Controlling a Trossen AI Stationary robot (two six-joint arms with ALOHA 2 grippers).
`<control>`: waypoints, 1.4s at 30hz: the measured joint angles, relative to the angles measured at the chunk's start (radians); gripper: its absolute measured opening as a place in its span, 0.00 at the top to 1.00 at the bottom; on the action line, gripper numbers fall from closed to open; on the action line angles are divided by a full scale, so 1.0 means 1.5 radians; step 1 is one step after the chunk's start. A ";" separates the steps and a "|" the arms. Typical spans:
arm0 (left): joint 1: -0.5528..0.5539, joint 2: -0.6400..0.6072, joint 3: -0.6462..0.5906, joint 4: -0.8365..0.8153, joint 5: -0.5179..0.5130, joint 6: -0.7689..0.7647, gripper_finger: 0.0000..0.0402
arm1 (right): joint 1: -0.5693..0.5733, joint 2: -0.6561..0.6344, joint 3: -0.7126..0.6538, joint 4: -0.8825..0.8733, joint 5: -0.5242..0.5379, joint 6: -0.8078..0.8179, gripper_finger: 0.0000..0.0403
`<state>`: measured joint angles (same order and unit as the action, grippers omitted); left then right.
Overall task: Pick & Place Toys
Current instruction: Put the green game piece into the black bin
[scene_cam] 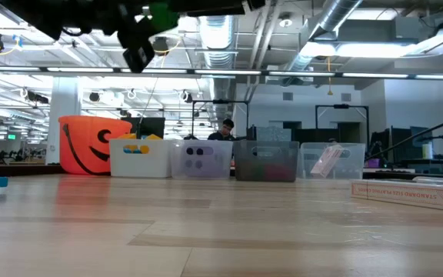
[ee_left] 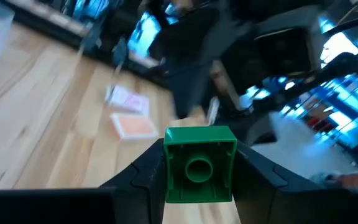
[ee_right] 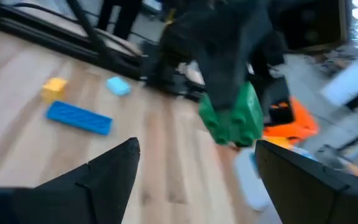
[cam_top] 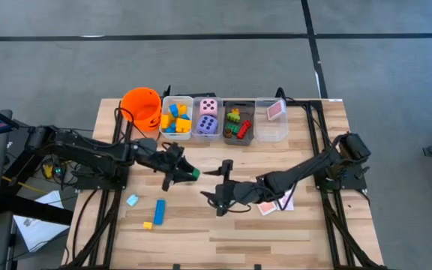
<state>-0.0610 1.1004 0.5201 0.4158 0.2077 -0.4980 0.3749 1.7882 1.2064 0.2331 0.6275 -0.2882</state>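
My left gripper (cam_top: 188, 174) hangs over the table's middle, shut on a green block (ee_left: 199, 165). The same block (ee_right: 232, 118) shows in the right wrist view. My right gripper (cam_top: 217, 189) stands open just to the right of it, fingers (ee_right: 114, 168) wide apart with nothing between them. A light-blue block (cam_top: 132, 200), a long blue block (cam_top: 160, 210) and a small yellow block (cam_top: 148, 224) lie flat on the table at the near left. Pink-white cards (cam_top: 276, 204) lie under my right arm. My left gripper pinches the green block by two opposite sides (ee_left: 169, 168) between its two fingers. The fingers lie about level and point toward the table's right edge. The block is lifted clear of the table, and its hollow underside with the round tube (ee_left: 197, 169) is turned back toward the wrist.
Along the far edge stand an orange bucket (cam_top: 141, 107), a clear bin of yellow and blue blocks (cam_top: 176, 118), a bin with two dice (cam_top: 207, 118), a grey bin of green and red blocks (cam_top: 238, 122) and a clear bin holding a card (cam_top: 271, 118). The near half is mostly bare wood.
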 joint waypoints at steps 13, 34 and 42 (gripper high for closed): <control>-0.009 0.039 0.000 0.074 -0.012 -0.002 0.68 | -0.039 0.000 -0.001 0.042 0.018 -0.025 0.22; 0.020 0.093 0.000 0.161 -0.016 -0.004 0.67 | -0.037 0.000 -0.001 0.046 0.016 -0.035 0.29; 0.020 0.093 0.000 0.158 -0.016 -0.016 0.67 | -0.037 0.000 0.000 0.044 0.021 -0.044 0.59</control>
<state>-0.0315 1.2396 0.5201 0.6526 0.1834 -0.5213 0.3195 1.7878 1.2060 0.2997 0.6590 -0.3542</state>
